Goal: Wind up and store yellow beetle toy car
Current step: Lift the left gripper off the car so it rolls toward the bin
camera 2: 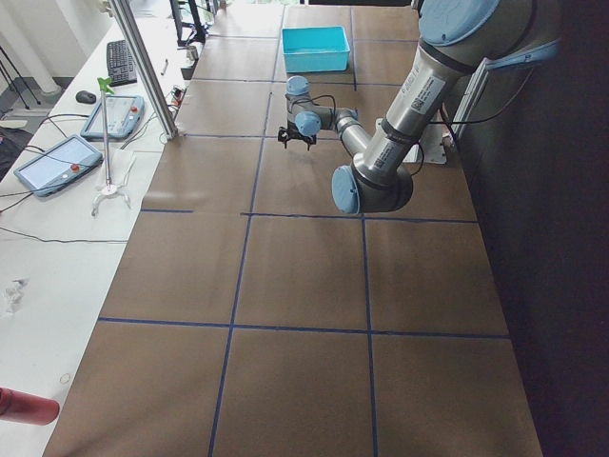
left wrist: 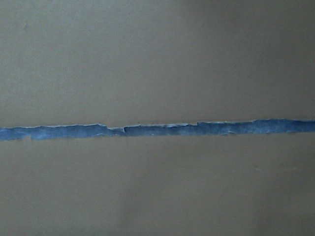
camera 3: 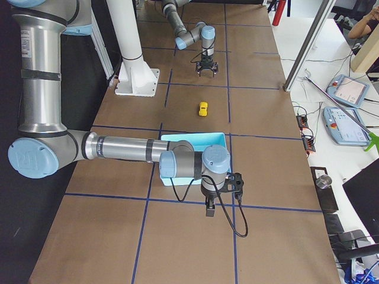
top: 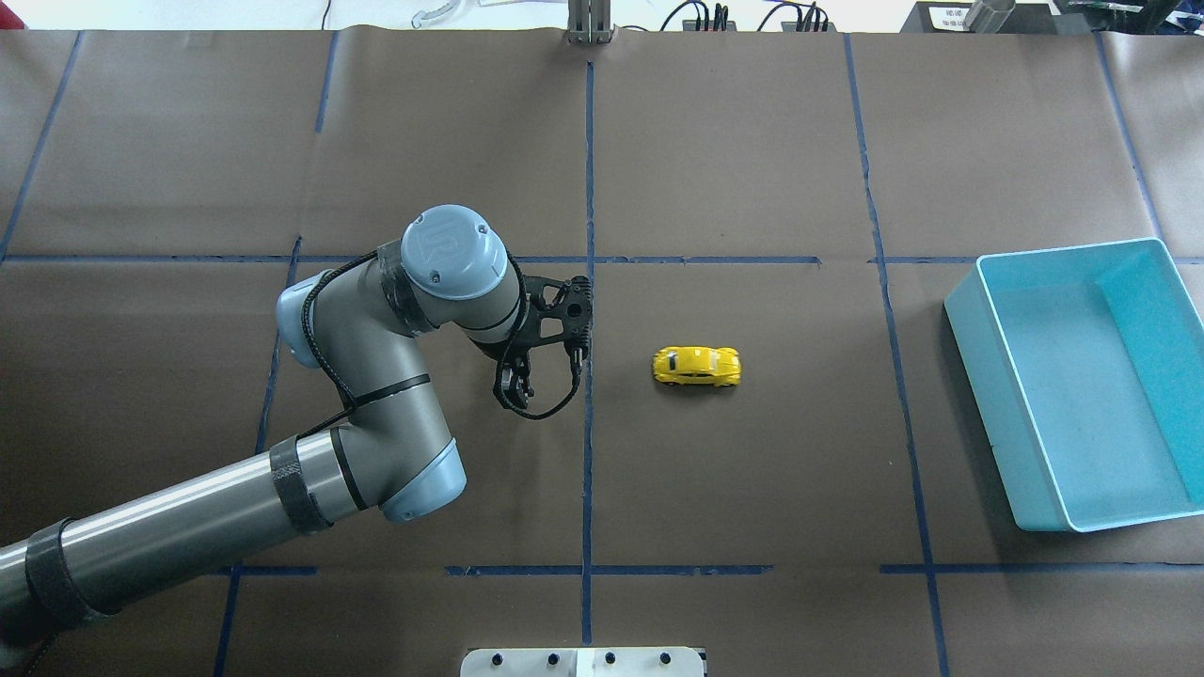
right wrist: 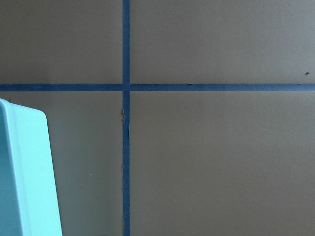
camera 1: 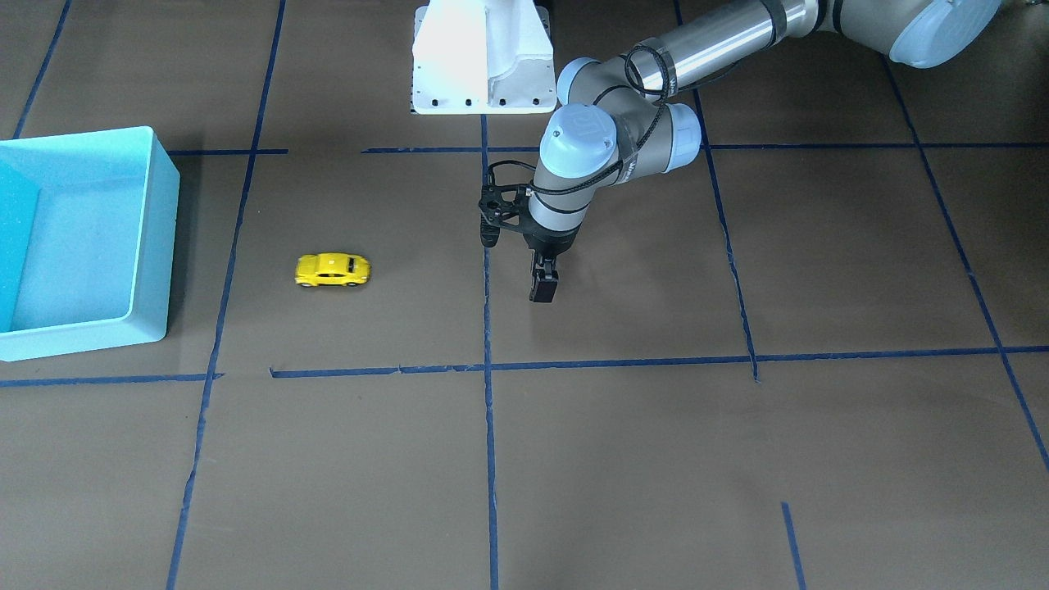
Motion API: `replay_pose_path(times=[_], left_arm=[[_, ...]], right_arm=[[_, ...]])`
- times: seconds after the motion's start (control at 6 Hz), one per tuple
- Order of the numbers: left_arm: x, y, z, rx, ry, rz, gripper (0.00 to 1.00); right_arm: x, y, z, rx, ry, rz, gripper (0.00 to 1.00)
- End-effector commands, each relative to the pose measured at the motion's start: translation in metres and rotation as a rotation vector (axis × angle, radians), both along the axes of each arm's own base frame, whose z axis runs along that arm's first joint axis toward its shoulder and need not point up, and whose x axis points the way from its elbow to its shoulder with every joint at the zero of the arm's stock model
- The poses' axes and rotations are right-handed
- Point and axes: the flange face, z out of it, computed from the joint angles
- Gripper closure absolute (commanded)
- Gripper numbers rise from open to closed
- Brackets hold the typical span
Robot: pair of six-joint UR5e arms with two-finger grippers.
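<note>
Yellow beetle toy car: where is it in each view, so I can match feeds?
Front-facing: yellow beetle toy car left of centre, right of the turquoise bin.
Overhead: car just right of centre, left of the bin.
Exterior left: cannot make it out.
Exterior right: car upper middle, beyond the bin.
Wrist views: not in either.
Shared landmark: the bin.
</note>
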Motion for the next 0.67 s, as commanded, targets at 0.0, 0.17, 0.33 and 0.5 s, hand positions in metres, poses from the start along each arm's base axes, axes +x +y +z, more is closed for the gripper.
replay_pose_path(times=[0.0, 0.17, 0.33, 0.5], left_arm=[[-0.001, -0.002, -0.003, 0.000, -0.001, -0.003, 0.00], [-0.001, -0.002, -0.003, -0.001, -0.003, -0.005, 0.00], [-0.009, -0.011, -0.004, -0.003, -0.005, -0.022, 0.00], [-0.012, -0.016, 0.000, -0.023, -0.036, -0.029, 0.00]], right_arm=[[0.000, 0.000, 0.001, -0.001, 0.001, 0.000, 0.00], [0.000, 0.000, 0.001, -0.001, 0.001, 0.000, 0.00], [0.000, 0.000, 0.001, -0.002, 0.000, 0.001, 0.00], [0.000, 0.000, 0.000, 0.000, 0.000, 0.000, 0.00]])
